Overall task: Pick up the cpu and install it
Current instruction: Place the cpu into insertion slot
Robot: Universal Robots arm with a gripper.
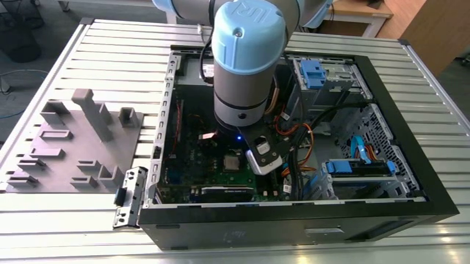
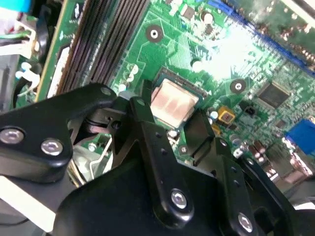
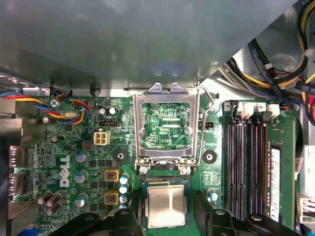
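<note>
The slatted aluminium table (image 1: pixel 74 220) carries an open desktop computer case (image 1: pixel 294 223), laid on its side so that the board inside faces up and can be reached from above. The robot arm (image 1: pixel 246 60) comes down into the case from the far side, its wrist low over the board. On the exterior view's left, close beside the case, a grey fixture tray (image 1: pixel 66 148) with raised holders lies on the table (a parts stand, by the look of it).

Inside, the green motherboard (image 3: pixel 88 147) lies flat, with the memory slots (image 3: pixel 246 167) beside the socket area. The silver load plate (image 3: pixel 167 92) is swung back off the socket with its wire lever (image 3: pixel 205 98) released, which leaves the socket (image 2: pixel 183 80) uncovered.

The cpu (image 3: pixel 167 205) lies flat and square within that socket, metal top upward, near the middle of the board. The gripper (image 2: pixel 170 118) is centred over it. Its black fingers (image 2: pixel 142 123) are spread, one on each side of the socket. In both wrist views there is a gap between each finger and the chip's edge, so I judge the jaws released and holding nothing. The chip looks seated, while the plate is not yet closed over it.
</note>
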